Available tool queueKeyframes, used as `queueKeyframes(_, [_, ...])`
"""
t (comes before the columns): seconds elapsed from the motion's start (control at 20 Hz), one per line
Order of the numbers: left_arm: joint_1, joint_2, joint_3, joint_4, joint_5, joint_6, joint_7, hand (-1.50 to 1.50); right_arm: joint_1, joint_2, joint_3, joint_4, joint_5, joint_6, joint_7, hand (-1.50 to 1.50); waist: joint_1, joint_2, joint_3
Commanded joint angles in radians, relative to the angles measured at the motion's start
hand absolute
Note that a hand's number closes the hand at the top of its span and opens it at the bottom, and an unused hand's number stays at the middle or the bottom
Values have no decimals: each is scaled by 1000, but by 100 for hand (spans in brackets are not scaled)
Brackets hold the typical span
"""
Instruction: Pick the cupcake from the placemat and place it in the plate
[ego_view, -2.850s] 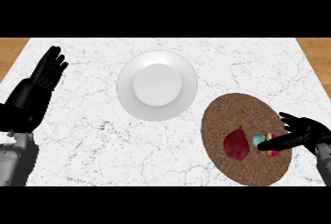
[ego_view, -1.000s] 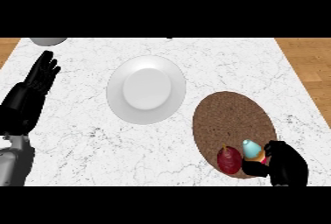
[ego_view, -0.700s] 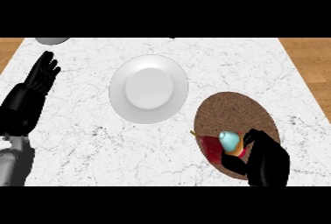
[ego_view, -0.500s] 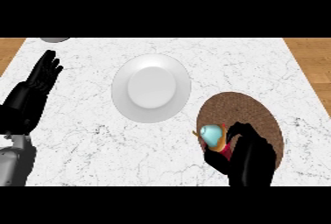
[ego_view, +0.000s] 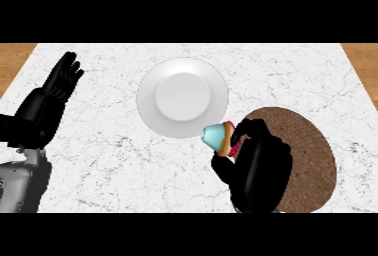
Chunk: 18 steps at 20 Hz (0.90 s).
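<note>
Fingers curled round the cupcake (ego_view: 218, 136), the right hand (ego_view: 255, 165) should carry it level over the plate (ego_view: 181, 95) centre before releasing

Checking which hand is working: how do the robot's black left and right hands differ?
The left hand is open, fingers straight; the right hand is curled. The left hand holds nothing; the right hand holds the blue-based cupcake. The left hand rests near the view's left edge; the right hand is at the round brown placemat's left side, beside the white plate. Both are black.
</note>
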Motion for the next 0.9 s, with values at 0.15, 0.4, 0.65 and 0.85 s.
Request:
queueKeyframes(0.15, [-24, -24, -30, 10, -14, -2, -17, 0, -239, 23, -121, 176, -114, -38, 244, 150, 55, 18, 3])
queueKeyframes(0.4, [-66, -30, -31, 32, -18, 4, -5, 0, -358, 23, -205, 340, -200, -81, 244, 150, 61, 21, 3])
queueKeyframes(0.65, [-83, -28, -37, 8, 6, -21, 21, 0, -467, 23, -290, 549, -257, -123, 215, 150, 84, 22, 4])
queueKeyframes(0.85, [-92, -57, -66, 16, -20, 0, 19, 0, -538, 23, -365, 724, -301, -171, 147, 150, 90, 31, 5])
